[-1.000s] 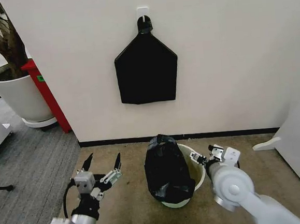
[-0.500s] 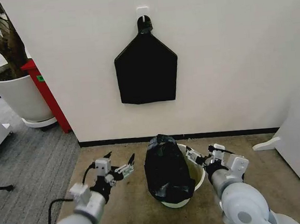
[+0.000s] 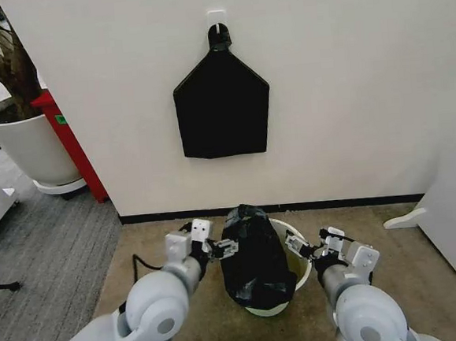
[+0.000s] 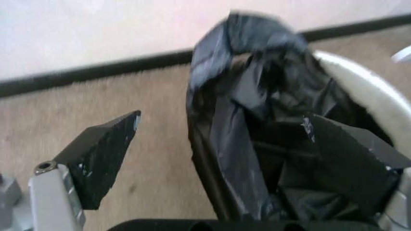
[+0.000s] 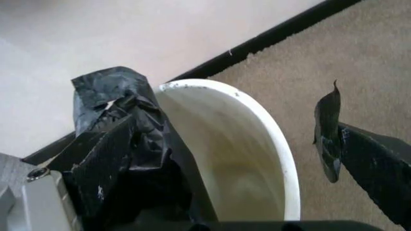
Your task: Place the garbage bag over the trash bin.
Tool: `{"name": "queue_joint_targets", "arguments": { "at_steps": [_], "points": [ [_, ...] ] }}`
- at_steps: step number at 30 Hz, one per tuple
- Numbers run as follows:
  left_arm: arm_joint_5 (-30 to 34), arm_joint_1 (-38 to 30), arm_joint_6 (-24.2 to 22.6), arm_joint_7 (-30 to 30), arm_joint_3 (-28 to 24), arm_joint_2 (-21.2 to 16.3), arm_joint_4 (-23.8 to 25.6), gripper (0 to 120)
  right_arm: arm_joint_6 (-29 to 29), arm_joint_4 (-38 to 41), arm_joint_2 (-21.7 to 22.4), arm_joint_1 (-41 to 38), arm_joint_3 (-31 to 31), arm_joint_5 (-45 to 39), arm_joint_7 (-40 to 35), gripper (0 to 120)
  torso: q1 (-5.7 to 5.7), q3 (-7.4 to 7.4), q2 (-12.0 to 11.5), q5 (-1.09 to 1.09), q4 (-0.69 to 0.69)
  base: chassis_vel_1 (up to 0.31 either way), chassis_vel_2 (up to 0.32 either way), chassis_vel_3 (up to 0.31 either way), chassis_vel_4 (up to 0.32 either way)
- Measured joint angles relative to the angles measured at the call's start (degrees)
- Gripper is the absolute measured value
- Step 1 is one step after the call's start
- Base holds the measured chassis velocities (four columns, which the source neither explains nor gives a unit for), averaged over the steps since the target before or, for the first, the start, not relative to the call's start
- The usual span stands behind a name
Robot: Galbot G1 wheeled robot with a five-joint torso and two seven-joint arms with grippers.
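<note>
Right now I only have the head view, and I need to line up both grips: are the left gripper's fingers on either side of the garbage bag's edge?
Observer: Yes. In the left wrist view the left gripper is open. One finger is over the carpet outside the garbage bag, and the other is over its dark folds.
Operator: And the right one?
Observer: The right gripper is open across the rim of the trash bin. One finger is inside beside the bag, and the other is outside over the carpet.
Operator: Is the bin lined on that side?
Observer: No. The right wrist view shows a bare white inner wall there. The bag is bunched against the side nearer the left gripper.
</note>
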State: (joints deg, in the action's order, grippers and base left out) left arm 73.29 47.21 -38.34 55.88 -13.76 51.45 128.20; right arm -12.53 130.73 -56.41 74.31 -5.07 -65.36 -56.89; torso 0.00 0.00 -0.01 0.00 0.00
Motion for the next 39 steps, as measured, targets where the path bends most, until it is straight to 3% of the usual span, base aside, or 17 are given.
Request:
{"name": "queue_joint_targets", "arguments": {
  "at_steps": [3,9,20,34,39],
  "points": [
    [3.70,-3.57,-0.39,5.57,-3.96,1.98,-3.41,100,0.19,-0.60,-0.83,-0.12,-0.24,0.01,-0.31,100,0.00,0.00,0.00,0.00,0.00,0.000,0.000,0.000,0.000],
    [5.87,-5.71,-0.05,9.48,-7.69,4.71,-7.61,100,0.33,-0.41,-0.80,-0.22,-1.45,0.16,-0.41,100,0.00,0.00,0.00,0.01,0.00,0.000,0.000,0.000,0.000],
    [5.71,-5.77,0.59,10.40,-9.06,6.49,-10.22,100,0.36,0.01,-0.53,-0.07,-2.25,0.20,-0.59,100,0.00,0.00,0.00,0.00,0.00,0.000,0.000,0.000,0.000],
    [1.78,-3.23,1.67,10.28,-9.85,11.37,-14.90,100,0.49,0.25,-0.47,1.44,-3.07,0.27,-1.01,100,0.00,-0.01,0.00,0.00,0.00,0.000,0.000,0.000,0.000],
    [1.39,-2.92,2.05,9.98,-9.73,12.16,-15.92,94,0.49,0.21,-0.42,1.58,-3.26,0.24,-1.08,100,0.00,-0.01,0.00,0.00,0.00,0.000,0.000,0.000,0.000]
  ]
}}
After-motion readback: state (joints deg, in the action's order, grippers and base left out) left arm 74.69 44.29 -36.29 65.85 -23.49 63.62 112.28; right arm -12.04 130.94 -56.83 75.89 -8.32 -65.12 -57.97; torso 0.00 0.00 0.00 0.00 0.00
